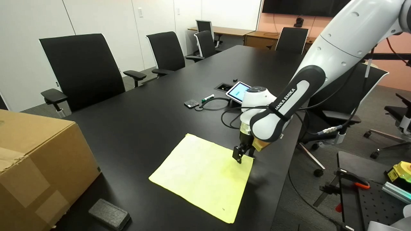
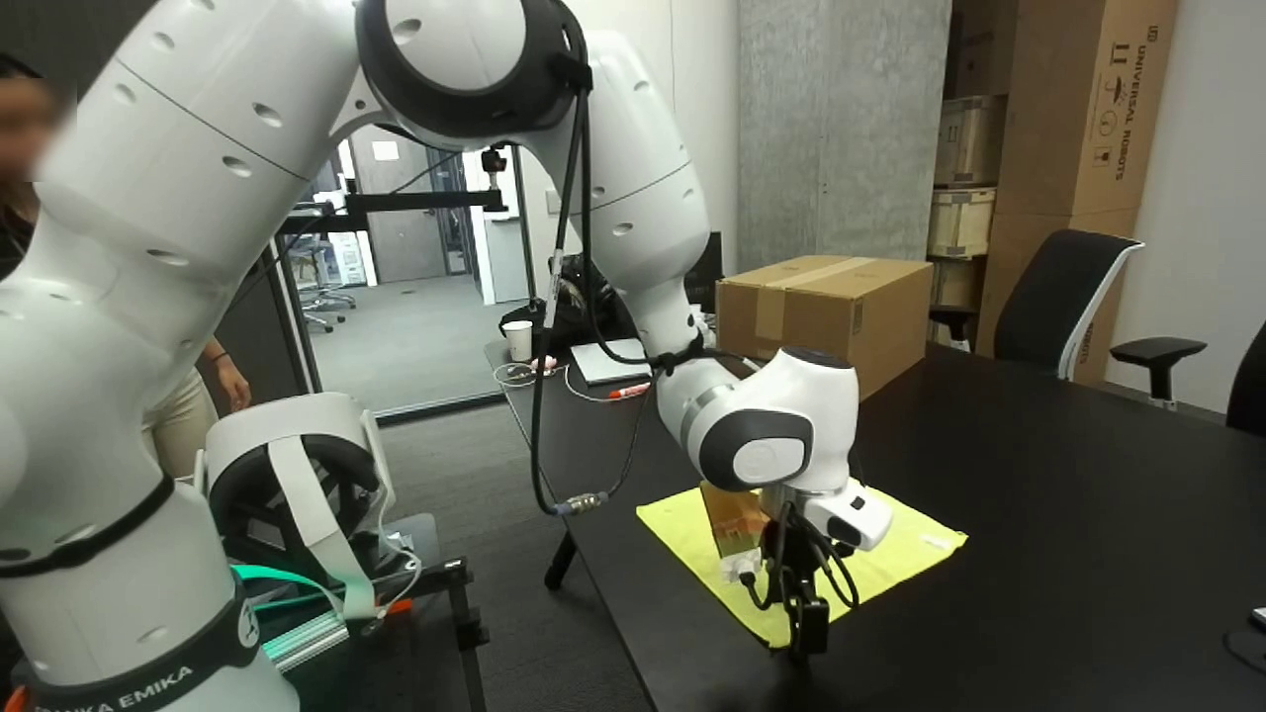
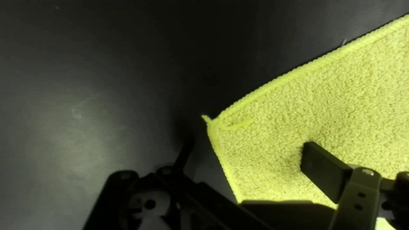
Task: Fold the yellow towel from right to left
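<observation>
The yellow towel [image 1: 202,176] is lying flat and unfolded on the bench [image 1: 154,118], near the long edge closest to the robot arm [image 1: 330,57]. At one towel corner the end effector [image 3: 248,147] is standing with jaws spread wide, holding nothing, one over cloth, one beyond it; a corner grasp is probably being lined up, the next move calling for closing low, then carrying that corner across

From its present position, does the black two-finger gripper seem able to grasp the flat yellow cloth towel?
Probably yes: the gripper stands open near a corner of the towel, straddling its edge, and nothing visible blocks it.
</observation>
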Controlling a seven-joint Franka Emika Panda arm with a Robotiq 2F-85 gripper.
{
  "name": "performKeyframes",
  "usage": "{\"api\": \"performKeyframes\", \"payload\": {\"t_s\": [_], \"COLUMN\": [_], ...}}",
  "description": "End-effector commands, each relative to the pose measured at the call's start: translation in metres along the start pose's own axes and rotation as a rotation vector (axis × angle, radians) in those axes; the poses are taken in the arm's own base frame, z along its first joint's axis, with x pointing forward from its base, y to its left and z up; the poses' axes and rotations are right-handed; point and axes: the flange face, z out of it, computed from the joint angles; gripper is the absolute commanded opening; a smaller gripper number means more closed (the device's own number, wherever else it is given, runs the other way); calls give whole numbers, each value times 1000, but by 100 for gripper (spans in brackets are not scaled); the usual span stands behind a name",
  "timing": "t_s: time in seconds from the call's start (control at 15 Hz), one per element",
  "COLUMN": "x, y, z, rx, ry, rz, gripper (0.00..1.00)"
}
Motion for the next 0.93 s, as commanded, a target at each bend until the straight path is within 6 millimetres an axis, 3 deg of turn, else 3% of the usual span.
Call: {"api": "performKeyframes", "payload": {"t_s": [0.0,0.13,0.4,0.73,0.87], "x": [0,-3,-15,-31,-33], "y": [-8,-13,-21,-32,-37], "z": [3,3,5,-2,-2], "rx": [-7,-21,-49,-74,-74], "ry": [-91,-132,-220,-269,-275], "rz": [-4,-9,-16,-34,-35], "gripper": [64,59,60,17,8]}}
